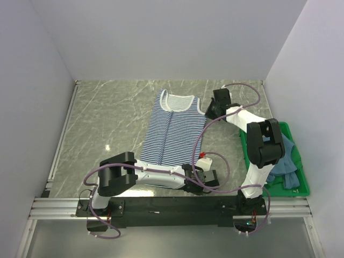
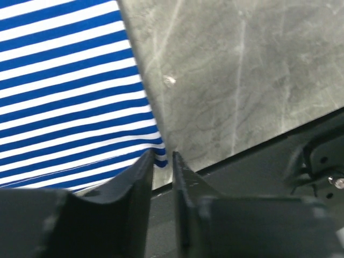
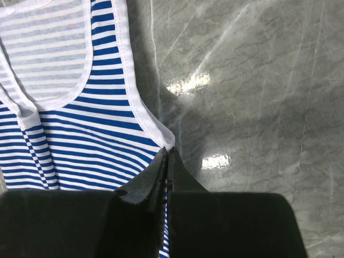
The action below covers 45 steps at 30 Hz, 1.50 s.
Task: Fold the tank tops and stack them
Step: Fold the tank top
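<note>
No legible text or labels.

Navy-white striped tank top (image 1: pixel 172 131) spread flat, neck far side; teal top (image 1: pixel 290 164) crumpled in crate (image 1: pixel 301 189)

Green crate (image 1: pixel 294 192), grey marble table (image 1: pixel 107 118), white walls (image 1: pixel 161 37)

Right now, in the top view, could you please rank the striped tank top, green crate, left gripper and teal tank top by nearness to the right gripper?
1. Striped tank top: its underarm meets the right gripper.
2. Green crate: on the right.
3. Left gripper, at the hem, and teal tank top, inside the crate: too close to call.
</note>
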Each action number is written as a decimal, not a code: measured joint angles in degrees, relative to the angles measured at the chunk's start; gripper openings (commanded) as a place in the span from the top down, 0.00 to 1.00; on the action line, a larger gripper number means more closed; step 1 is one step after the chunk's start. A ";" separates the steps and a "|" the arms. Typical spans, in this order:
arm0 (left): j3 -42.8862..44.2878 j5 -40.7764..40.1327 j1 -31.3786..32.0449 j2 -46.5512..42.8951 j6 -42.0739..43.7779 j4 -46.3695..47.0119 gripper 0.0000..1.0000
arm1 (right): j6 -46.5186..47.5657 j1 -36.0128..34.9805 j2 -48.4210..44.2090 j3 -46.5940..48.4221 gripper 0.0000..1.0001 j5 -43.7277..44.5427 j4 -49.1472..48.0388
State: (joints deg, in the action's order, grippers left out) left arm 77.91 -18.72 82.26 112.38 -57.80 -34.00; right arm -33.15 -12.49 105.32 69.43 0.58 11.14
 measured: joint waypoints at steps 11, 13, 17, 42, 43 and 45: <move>1.73 -3.04 0.74 1.07 -0.13 -3.65 0.99 | 0.00 0.00 0.00 0.00 1.00 0.04 0.00; 1.70 -3.17 0.90 0.96 -0.02 -3.56 1.00 | 0.02 0.00 0.00 0.00 1.00 0.15 0.09; -1.03 -2.38 0.96 -2.25 0.57 -0.61 1.00 | 0.20 0.00 -0.04 0.00 1.00 1.38 0.72; -25.22 -4.20 -4.50 -27.32 -10.49 7.15 0.99 | 0.13 -6.60 3.10 15.08 1.00 3.93 7.74; -26.08 -4.48 -4.61 -28.26 -11.02 6.73 0.99 | -0.04 -7.34 4.42 16.72 1.00 4.11 8.17; -27.19 -4.85 -4.79 -29.42 -12.00 6.47 0.99 | -0.24 -8.79 6.95 19.50 1.00 4.44 8.98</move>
State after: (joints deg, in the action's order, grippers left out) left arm 50.72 -23.57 77.47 82.96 -69.80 -27.53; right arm -33.39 -21.28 112.27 88.92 5.02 20.12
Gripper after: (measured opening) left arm 0.012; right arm 0.010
